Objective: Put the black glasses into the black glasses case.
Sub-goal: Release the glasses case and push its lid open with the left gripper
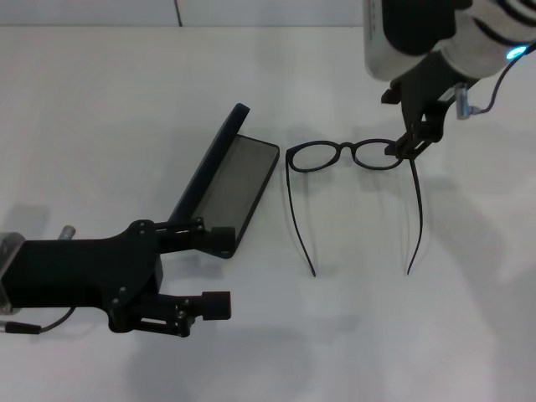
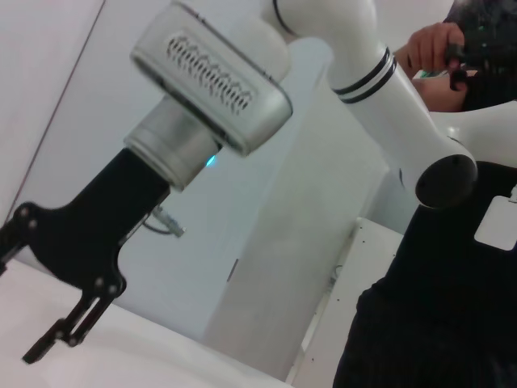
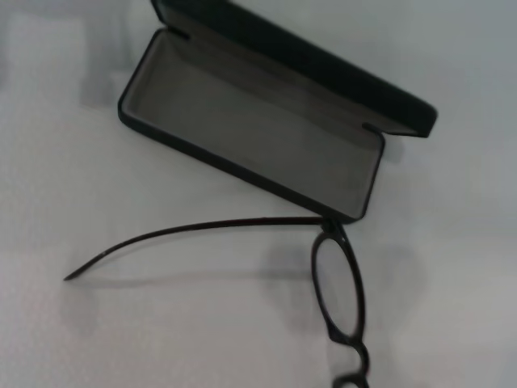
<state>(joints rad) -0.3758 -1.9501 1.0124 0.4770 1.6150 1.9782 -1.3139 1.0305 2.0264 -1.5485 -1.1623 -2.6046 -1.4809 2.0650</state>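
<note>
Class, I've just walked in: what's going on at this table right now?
A two-armed robot is packing spectacles away. The right gripper is above the right end of the black glasses, which lie unfolded on the white table. The black glasses case sits open beside them, grey lining showing and nothing inside. The left gripper is at the case's near end, fingers apart.

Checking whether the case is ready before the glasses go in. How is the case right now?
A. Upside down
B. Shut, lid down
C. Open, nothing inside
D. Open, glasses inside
C: the case stands open with its grey lining bare, and the glasses lie unfolded on the table beside it.
</note>
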